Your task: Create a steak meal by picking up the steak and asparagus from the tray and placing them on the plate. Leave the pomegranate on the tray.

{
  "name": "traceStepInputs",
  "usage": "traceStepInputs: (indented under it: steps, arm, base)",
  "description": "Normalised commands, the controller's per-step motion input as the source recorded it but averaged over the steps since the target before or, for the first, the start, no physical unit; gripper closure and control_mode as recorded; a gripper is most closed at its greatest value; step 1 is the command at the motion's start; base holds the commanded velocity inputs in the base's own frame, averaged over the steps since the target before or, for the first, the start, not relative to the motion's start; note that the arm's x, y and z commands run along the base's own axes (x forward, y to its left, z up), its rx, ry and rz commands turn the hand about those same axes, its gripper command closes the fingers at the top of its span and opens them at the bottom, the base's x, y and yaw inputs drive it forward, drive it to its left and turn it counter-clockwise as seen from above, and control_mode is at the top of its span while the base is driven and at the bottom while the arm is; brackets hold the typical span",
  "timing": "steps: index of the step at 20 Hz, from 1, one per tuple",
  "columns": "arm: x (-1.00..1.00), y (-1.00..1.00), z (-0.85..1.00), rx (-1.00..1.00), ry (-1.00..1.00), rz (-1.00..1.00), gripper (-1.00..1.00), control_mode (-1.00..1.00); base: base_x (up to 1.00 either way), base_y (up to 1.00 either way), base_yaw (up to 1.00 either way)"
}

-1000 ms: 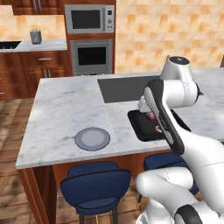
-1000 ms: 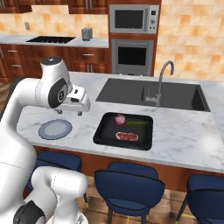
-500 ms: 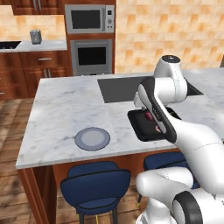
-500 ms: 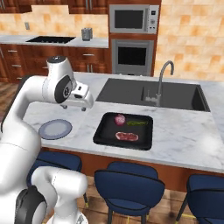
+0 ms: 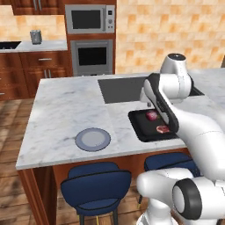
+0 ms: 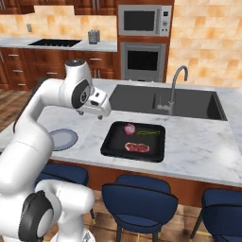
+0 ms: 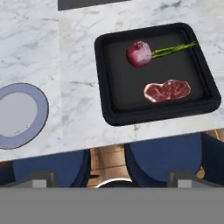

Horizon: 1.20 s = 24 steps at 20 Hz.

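Near the marble counter's [image 6: 198, 142] front edge: round grey-blue plate [image 7: 17, 114], then black rimmed tray [image 7: 109, 65]. On the tray, nearest its front rim, flat marbled steak [image 7: 167, 90]; behind, round pomegranate [image 7: 139, 54] touching thin green asparagus [image 7: 174, 48]. Gripper [image 6: 94, 115] spread open, empty, above the counter between plate and tray.

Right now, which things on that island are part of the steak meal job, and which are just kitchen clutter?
Part of the job:
- steak, on the tray
- asparagus, on the tray
- pomegranate, stays on the tray
- plate, bare, on the counter beside the tray
- gripper, open, above the counter between plate and tray

Just there:
- sink
- faucet
- microwave
- oven
- stools
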Motion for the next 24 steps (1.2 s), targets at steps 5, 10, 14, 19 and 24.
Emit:
traceStepInputs:
  steps: [5, 10, 14, 19, 24]
  arm:
    - [0.14, -0.43, -0.25, 0.01, 0.07, -0.17, -1.0, -1.0]
    - [0.05, -0.38, -0.4, 0.0, 0.08, -0.18, -1.0, -1.0]
    - [0.06, -0.44, -0.36, 0.03, 0.06, -0.21, -1.0, -1.0]
    - [0.06, -0.55, -0.36, 0.01, 0.06, -0.14, -1.0, -1.0]
    - [0.14, -0.59, -0.47, 0.0, 0.01, -0.05, -1.0, -1.0]
  base:
    - [0.0, 0.0, 0.0]
    - [0.0, 0.0, 0.0]
    - [0.0, 0.0, 0.0]
    - [0.0, 0.0, 0.0]
    - [0.0, 0.0, 0.0]
